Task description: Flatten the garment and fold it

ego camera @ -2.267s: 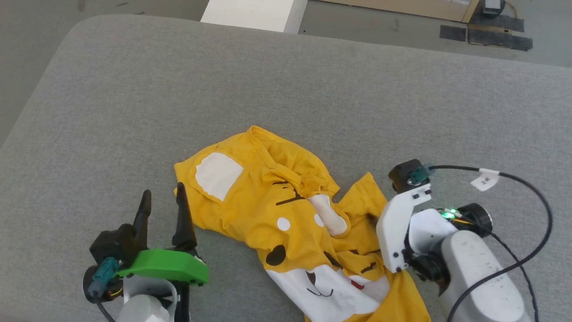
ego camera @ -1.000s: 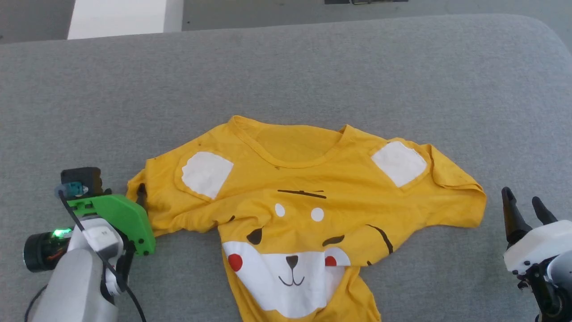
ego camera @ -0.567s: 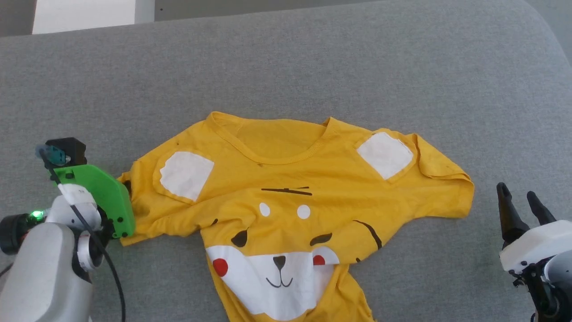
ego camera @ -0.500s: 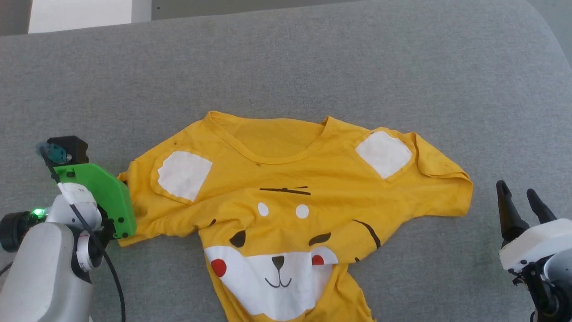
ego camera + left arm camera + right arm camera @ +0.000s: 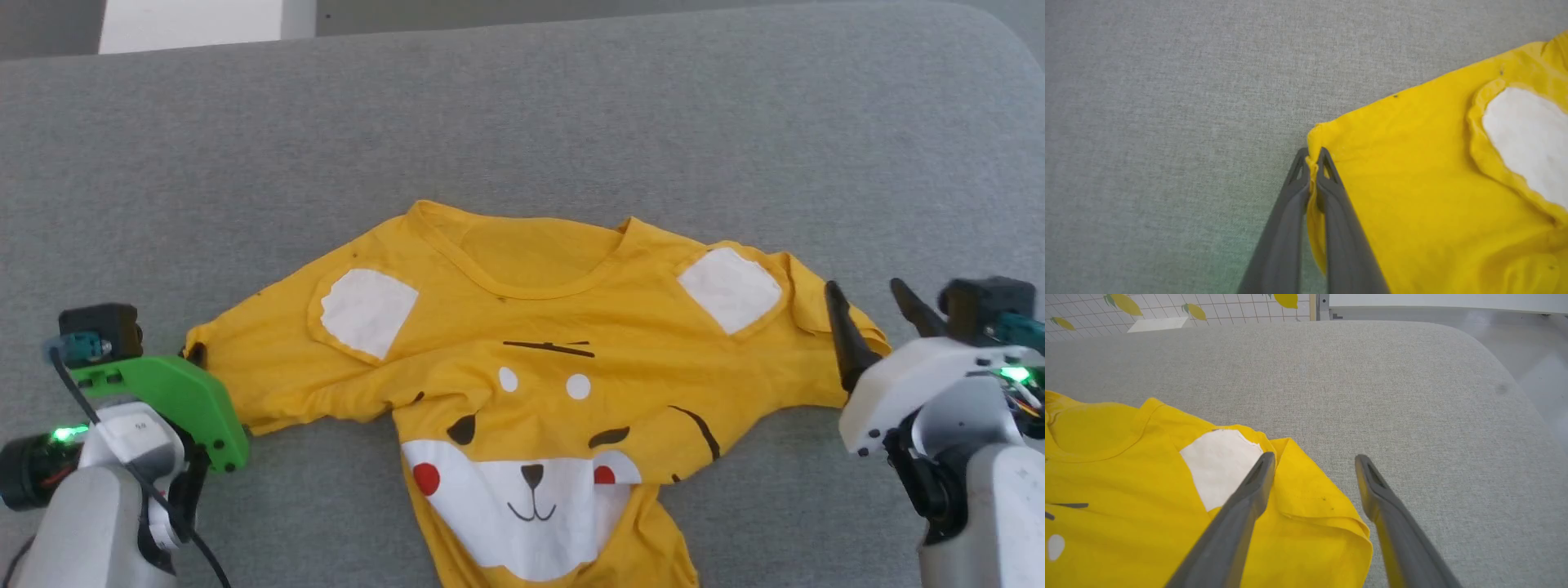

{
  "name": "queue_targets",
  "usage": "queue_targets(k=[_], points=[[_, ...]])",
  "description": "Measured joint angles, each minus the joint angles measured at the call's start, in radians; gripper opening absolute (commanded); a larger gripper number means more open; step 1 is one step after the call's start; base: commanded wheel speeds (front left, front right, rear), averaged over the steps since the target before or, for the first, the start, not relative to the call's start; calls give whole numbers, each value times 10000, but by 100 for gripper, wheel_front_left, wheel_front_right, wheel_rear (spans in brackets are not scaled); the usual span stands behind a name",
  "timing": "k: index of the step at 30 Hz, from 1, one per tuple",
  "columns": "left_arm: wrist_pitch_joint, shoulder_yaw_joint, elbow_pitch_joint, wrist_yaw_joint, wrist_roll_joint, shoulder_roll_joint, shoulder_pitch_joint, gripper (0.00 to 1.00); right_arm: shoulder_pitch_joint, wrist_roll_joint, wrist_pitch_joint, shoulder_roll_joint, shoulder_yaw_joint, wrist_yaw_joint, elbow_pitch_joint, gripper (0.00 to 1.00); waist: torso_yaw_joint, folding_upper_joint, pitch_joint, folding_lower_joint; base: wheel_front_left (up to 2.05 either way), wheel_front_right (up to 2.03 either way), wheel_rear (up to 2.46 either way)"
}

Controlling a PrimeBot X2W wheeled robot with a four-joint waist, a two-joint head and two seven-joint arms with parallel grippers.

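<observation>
The garment [image 5: 531, 351] is a bright yellow T-shirt lying print-up on the grey cushion [image 5: 522, 147], collar away from me, its lower part bunched narrow. My left gripper [image 5: 1312, 157] is shut on the edge of the garment's [image 5: 1433, 192] left sleeve; in the head view the left gripper [image 5: 196, 355] sits at that sleeve's tip under its green cover. My right gripper [image 5: 869, 298] is open above the right sleeve. In the right wrist view the right gripper [image 5: 1312, 461] straddles the sleeve edge of the garment [image 5: 1126, 469], one finger over the cloth, the other over bare cushion.
The grey cushion's rounded far right corner [image 5: 1474, 359] drops to a pale floor. A white block [image 5: 192, 20] stands behind the cushion at the far left. A tiled wall with lemon prints [image 5: 1167, 306] lies beyond.
The left gripper closed on the left sleeve edge and drew it out to the left. The right gripper moved in from the right and now hovers over the right sleeve.
</observation>
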Motion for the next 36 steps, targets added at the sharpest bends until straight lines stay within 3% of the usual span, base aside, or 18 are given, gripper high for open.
queue_targets(k=[5, 16, 17, 18, 19, 22, 28, 36], points=[[-247, -54, 127, -109, -161, -199, 183, 0, -723, -600, 1083, -54, -65, 0, 1068, 100, 349, 0, -12, 0, 0, 0, 0], [-430, -374, 545, -458, -428, -345, -195, 0, -2379, -366, 4259, -548, -153, 0, 2961, 100, 858, 0, 247, 0, 0, 0, 0], [-443, -384, 571, -489, -428, -345, -224, 0, -2504, -297, 4621, -573, -159, 2, 3003, 44, 876, 0, 276, 0, 0, 0, 0], [-470, -401, 610, -500, -430, -351, -263, 0, -2625, -261, 5062, -637, -163, 2, 3026, 29, 898, 0, 306, 0, 0, 0, 0], [-481, -412, 644, -523, -451, -360, -293, 0, -2739, -245, 5440, -698, -153, 2, 3018, 0, 920, 0, 328, 0, 0, 0, 0], [-748, -454, 725, -665, -485, -362, -360, 0, -2826, -69, 6032, -832, -117, 2, 2836, 0, 967, -1, 343, 0, 0, 0, 0], [-1883, -686, 947, -1277, -299, -232, -795, 0, -2801, 150, 6220, -1375, 441, 4, 2236, 0, 972, 0, 346, 0, 0, 0, 0], [-2646, -474, 395, -1891, 257, 918, -3233, 0, -4784, 2, 5340, -2560, 1273, 4, 1457, 0, 871, 0, 667, 1, 0, 0, 0]])
